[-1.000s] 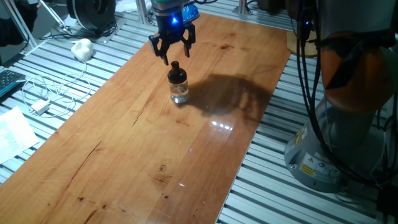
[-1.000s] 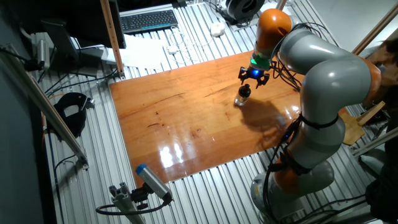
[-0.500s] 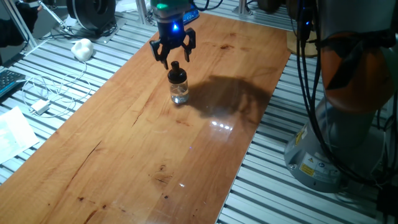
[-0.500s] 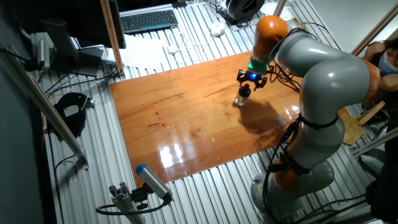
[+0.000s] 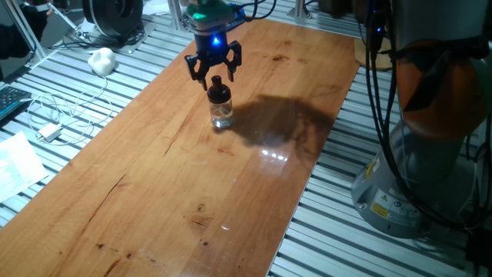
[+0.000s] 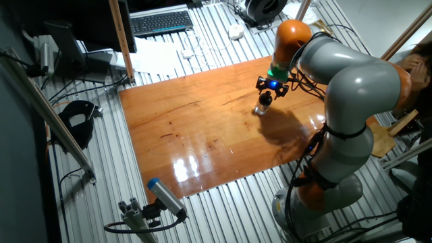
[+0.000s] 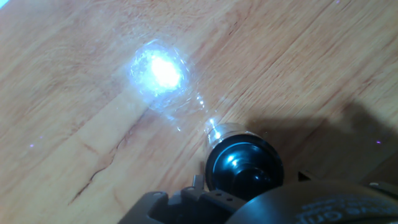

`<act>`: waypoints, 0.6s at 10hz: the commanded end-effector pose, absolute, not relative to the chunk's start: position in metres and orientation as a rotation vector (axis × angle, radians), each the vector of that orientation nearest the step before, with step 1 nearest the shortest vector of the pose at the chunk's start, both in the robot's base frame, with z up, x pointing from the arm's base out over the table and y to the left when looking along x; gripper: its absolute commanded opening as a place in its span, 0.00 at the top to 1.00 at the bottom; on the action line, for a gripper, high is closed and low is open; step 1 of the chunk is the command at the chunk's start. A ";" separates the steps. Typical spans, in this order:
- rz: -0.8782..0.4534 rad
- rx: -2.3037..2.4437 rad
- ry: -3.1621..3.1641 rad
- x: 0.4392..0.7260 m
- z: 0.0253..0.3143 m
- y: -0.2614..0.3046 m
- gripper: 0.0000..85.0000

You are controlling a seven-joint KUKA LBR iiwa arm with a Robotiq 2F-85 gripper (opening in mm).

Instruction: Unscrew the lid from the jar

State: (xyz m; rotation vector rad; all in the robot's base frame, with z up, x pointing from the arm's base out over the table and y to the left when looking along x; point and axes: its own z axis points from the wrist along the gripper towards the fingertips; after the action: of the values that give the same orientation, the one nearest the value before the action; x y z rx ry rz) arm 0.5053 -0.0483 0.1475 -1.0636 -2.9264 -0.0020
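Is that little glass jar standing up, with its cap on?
Yes. The jar stands upright on the table, and the black lid sits on top, beneath the gripper.

The jar (image 5: 222, 113) is a small clear glass cylinder standing upright on the wooden counter (image 5: 169, 169), toward its far end. The lid (image 5: 217, 87), a round black cap with a narrower knob on top, sits on its mouth.
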 end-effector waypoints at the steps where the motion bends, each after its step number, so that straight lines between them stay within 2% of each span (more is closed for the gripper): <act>1: -0.002 -1.068 -2.925 0.506 0.146 -0.048 0.20; 3: 0.001 -1.088 -2.922 0.506 0.141 -0.047 0.20; 4: 0.002 -1.093 -2.923 0.506 0.140 -0.047 0.00; 6: 0.000 -1.104 -2.919 0.507 0.139 -0.048 0.00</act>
State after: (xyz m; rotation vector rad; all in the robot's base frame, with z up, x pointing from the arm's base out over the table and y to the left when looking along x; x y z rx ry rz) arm 0.5070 -0.0475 0.1390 -1.1058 -2.9179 -0.0001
